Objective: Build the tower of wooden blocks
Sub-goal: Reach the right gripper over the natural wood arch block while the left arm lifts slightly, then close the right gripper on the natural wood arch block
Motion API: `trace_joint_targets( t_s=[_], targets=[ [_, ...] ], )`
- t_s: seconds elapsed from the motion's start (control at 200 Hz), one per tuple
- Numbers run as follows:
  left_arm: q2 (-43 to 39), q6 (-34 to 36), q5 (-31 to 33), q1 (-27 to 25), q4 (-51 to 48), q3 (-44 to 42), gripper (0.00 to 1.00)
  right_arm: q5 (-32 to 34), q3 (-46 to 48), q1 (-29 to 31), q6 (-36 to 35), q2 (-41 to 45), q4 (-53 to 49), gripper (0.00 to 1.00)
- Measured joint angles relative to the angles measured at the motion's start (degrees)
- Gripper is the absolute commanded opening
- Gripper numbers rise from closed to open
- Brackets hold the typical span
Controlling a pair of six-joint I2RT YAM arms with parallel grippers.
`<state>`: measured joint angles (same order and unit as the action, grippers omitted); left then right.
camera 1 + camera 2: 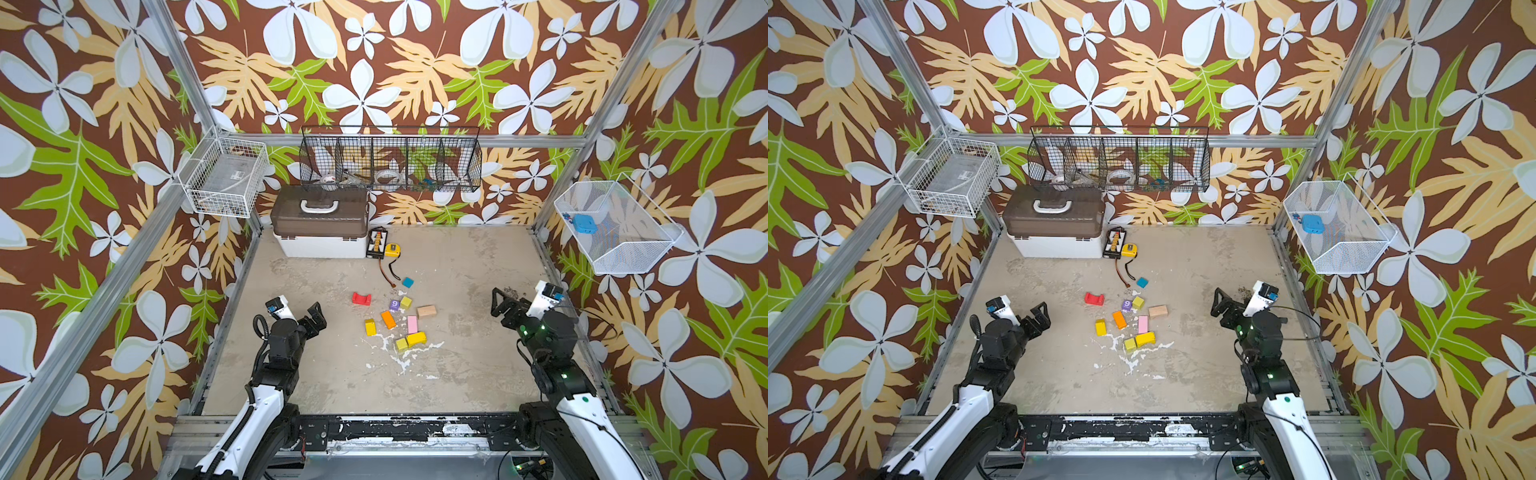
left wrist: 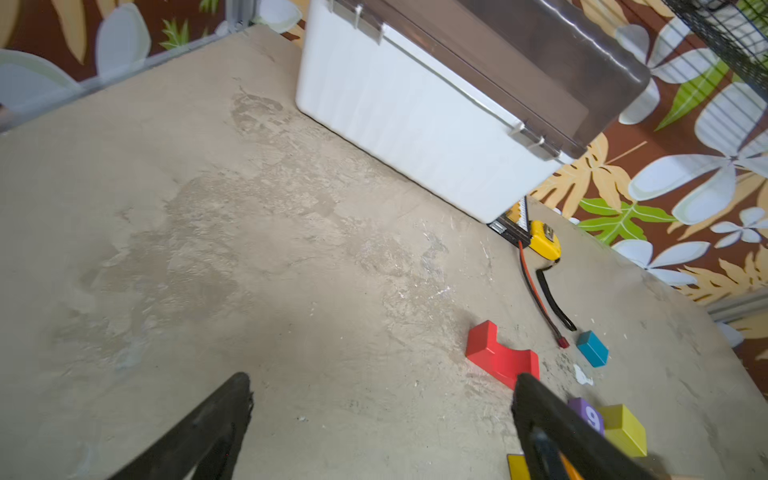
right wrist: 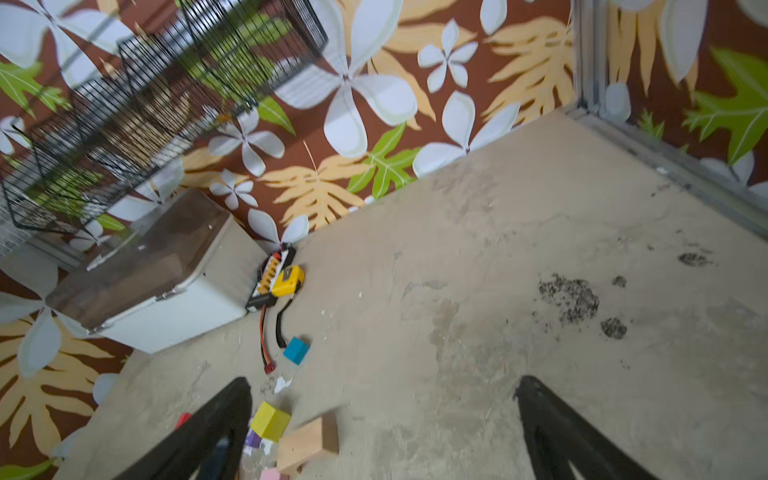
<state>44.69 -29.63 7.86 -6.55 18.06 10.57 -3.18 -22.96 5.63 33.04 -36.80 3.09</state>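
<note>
The wood blocks lie loose on the table, none stacked, and no tower shows. In both top views I see a red arch, teal cube, purple "9" cube, tan block, orange bar, pink bar and several yellow pieces. My left gripper hangs open to their left, with the red arch well off to its right. On the right my right gripper is open too, with the tan block well off to its left. Both hold nothing.
A white toolbox with a brown lid stands at the back left. Beside it lie a black charger board, a yellow tape measure and a cable. Wire baskets hang on the walls. White flecks mark the table.
</note>
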Motion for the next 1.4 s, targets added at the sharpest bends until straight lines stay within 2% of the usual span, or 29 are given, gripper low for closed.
trace_joint_targets(
  t_s=[0.135,0.275,0.495,0.621,0.871,1.196,1.401],
  targets=[
    [4.28,0.37,-1.38,0.00,4.74,-1.97,0.98,0.48,-1.09,4.72,0.37,-7.13,-0.72,0.98],
    [5.46,1.29,-3.34,0.00,8.66,-2.10,0.96,4.94,-3.91,14.56,-0.20,-14.88,-0.94,1.00],
    [1.79,1.49,-5.16,-0.39,11.65,-4.79,0.95,11.67,-14.36,26.80,-1.53,-34.56,-2.82,0.97],
    [-0.09,1.75,-5.05,-1.60,12.59,-5.68,0.94,15.04,-21.29,31.50,-3.48,-44.37,-5.44,0.96],
    [0.37,2.51,-3.98,-2.69,12.63,-5.70,0.94,16.94,-25.64,32.54,-5.05,-53.20,-7.93,0.97],
    [0.79,2.73,-3.34,-2.97,12.63,-5.68,0.95,16.04,-30.73,32.61,-6.10,-62.49,-7.89,0.91],
    [0.76,2.73,-3.15,-3.17,12.63,-5.68,0.95,16.31,-31.50,32.63,-6.14,-64.59,-7.87,0.85]
  ],
)
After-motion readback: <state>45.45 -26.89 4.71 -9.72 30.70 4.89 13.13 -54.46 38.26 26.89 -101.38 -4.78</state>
